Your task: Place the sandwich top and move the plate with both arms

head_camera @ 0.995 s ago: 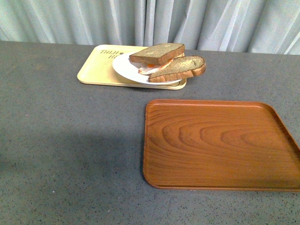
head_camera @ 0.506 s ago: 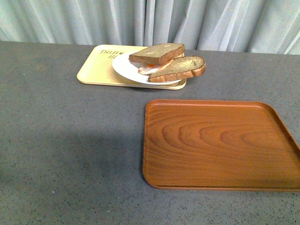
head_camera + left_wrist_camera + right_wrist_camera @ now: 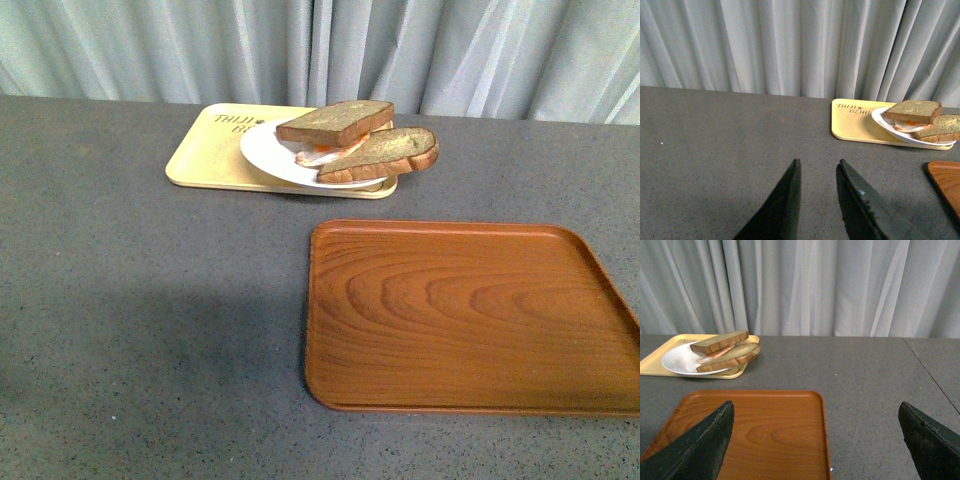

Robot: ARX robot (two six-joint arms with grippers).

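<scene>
The left end effector (image 3: 817, 172) hangs over bare grey bench (image 3: 715, 140) with its two black fingers (image 3: 790, 200) a narrow gap apart, holding nothing. The right end effector (image 3: 815, 425) has its fingers (image 3: 705, 445) spread wide, one at each side of its view, also holding nothing, and it sits above the near part of the brown wooden tray (image 3: 765, 425). Neither arm shows in the front view. Well ahead of both end effectors, toward the curtain (image 3: 320, 45), the white plate (image 3: 265, 155) rests on the pale yellow tray (image 3: 205, 160), within that tray's right edge. On the plate lies a fried egg (image 3: 325, 152), partly covered by a bread slice with a rounded end (image 3: 385, 150). The sandwich top (image 3: 335, 118), a squarish brown slice, lies tilted on the pile, resting on the egg and the other slice. The wooden tray (image 3: 470, 310) sits nearer the robot and to the right, apart from the yellow tray.
</scene>
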